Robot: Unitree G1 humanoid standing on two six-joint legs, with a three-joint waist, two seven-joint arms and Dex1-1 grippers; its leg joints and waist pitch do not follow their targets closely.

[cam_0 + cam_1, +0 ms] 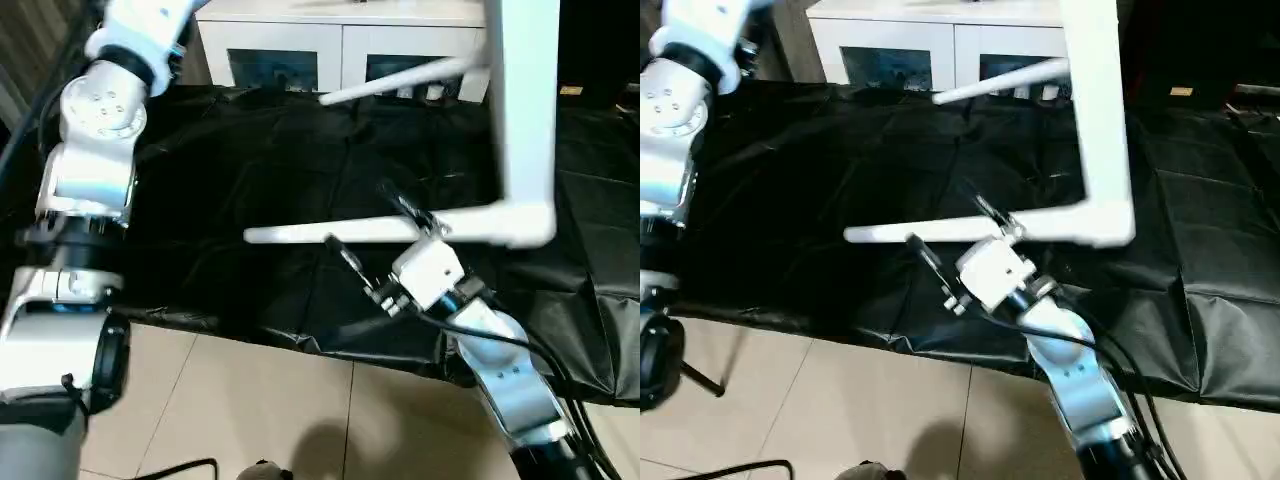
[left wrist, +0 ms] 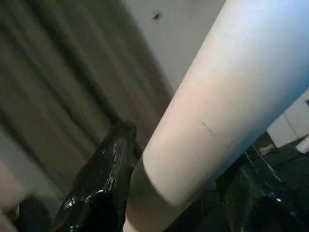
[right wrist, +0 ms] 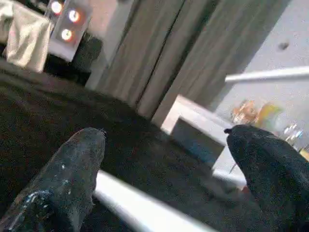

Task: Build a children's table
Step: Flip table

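The white plastic rectangular tabletop (image 1: 522, 110) stands on edge over the black crinkled floor sheet (image 1: 250, 180), two long tapered white tube legs (image 1: 345, 232) projecting sideways. The right gripper (image 1: 368, 225) straddles the lower leg, jaws spread, unclamped. Open sheet lies beyond the leg. In the wrist view, the left gripper's black finger (image 2: 104, 181) presses a white tube (image 2: 227, 101); its jaw state is indeterminable. The white cabinet with dark glass doors (image 1: 340, 50) borders the sheet's far edge.

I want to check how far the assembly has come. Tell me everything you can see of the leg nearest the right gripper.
The near leg is a long, smooth white tube, plastic by its look, tapering toward its free end on the robot's left. It lies about horizontal above the black sheet, its wider end meeting the corner of the upended white tabletop. The right gripper is open, its two black fingers to either side of the leg; whether they touch it is unclear.
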